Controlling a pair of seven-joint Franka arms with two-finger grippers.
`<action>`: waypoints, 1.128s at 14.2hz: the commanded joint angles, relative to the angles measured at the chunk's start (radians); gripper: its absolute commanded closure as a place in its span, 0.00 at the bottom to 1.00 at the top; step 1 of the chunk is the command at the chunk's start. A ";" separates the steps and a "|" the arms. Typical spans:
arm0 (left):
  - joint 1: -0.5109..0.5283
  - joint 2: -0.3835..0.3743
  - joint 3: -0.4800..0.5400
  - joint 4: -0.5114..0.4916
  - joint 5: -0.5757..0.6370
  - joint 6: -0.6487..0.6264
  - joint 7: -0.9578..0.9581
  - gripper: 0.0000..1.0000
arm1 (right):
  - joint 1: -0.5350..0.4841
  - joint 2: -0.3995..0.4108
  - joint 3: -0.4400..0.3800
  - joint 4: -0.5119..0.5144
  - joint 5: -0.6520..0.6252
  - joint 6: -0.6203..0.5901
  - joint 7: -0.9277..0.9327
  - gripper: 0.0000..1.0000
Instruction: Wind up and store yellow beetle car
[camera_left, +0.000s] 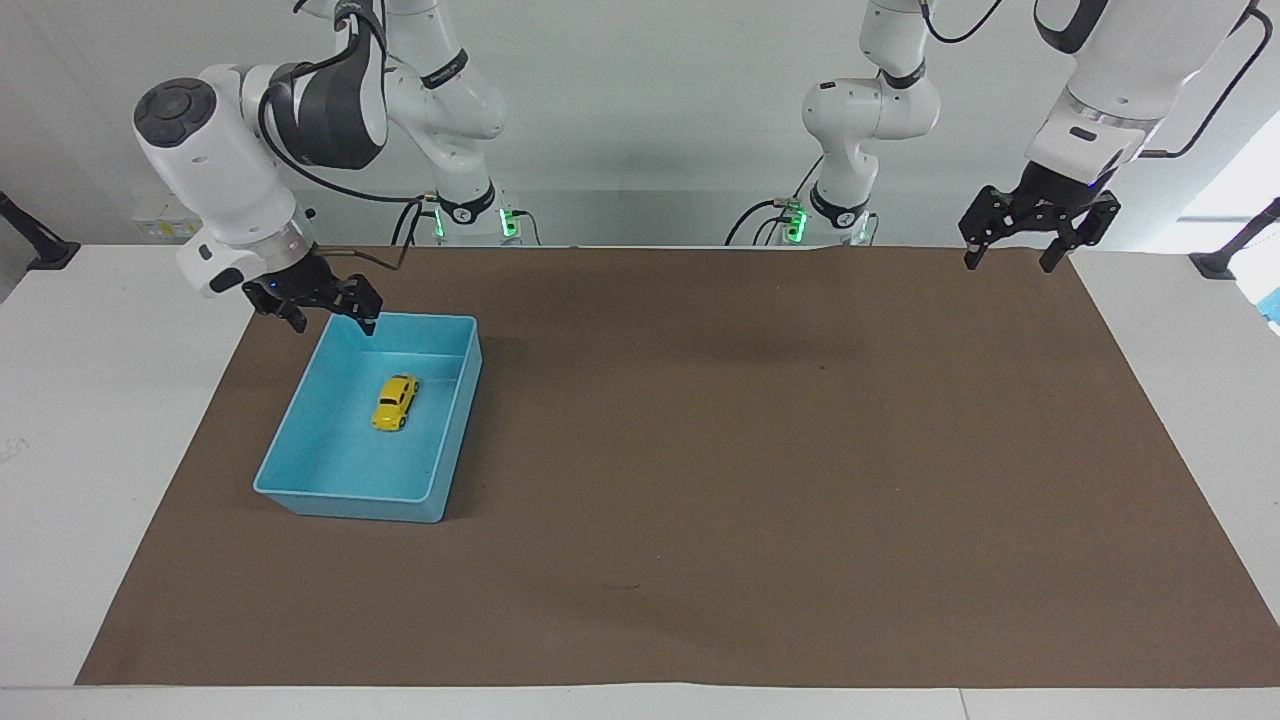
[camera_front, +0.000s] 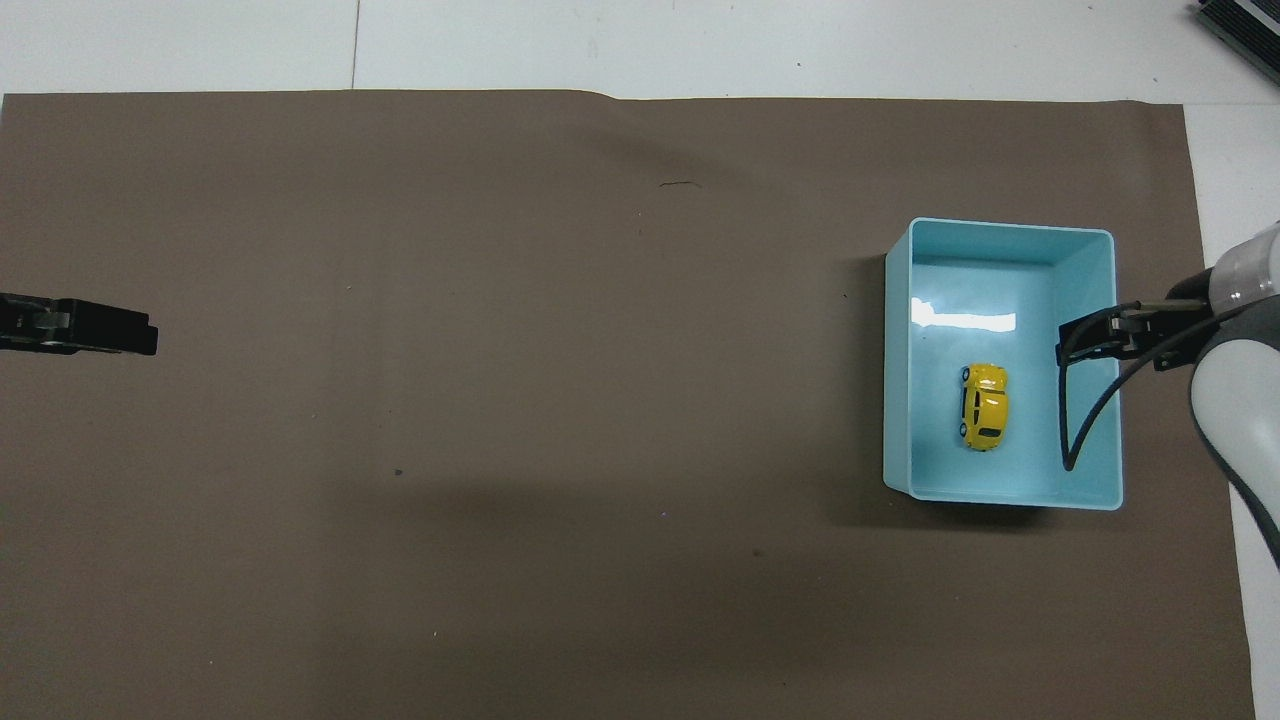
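The brown mat (camera_left: 700, 450) covers the table. The light blue bin (camera_left: 300, 490) sits at the right arm's end, with the yellow beetle car (camera_left: 395, 402) inside. The right gripper (camera_left: 322, 312), open and empty, hangs over the bin's rim; a low swing could knock the bin. The left gripper (camera_left: 1020, 245) waits open, empty.

A white desk (camera_left: 100, 420) (camera_front: 700, 45) carries a brown mat (camera_left: 750, 480) (camera_front: 500, 400) that covers most of its top, leaving white margins at the edges. On the mat, toward the right arm's end of the desk, sits an open light blue bin (camera_left: 452, 425) (camera_front: 898, 360).
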 joint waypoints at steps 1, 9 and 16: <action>0.013 -0.007 -0.006 0.009 -0.007 -0.023 0.008 0.00 | -0.002 -0.033 0.014 0.003 -0.015 -0.041 0.022 0.00; 0.013 -0.007 -0.006 0.009 -0.007 -0.023 0.008 0.00 | 0.054 -0.041 -0.028 0.017 -0.015 -0.058 0.020 0.00; 0.011 -0.007 -0.006 0.009 -0.007 -0.023 0.008 0.00 | 0.222 -0.043 -0.211 0.035 -0.006 -0.065 0.019 0.00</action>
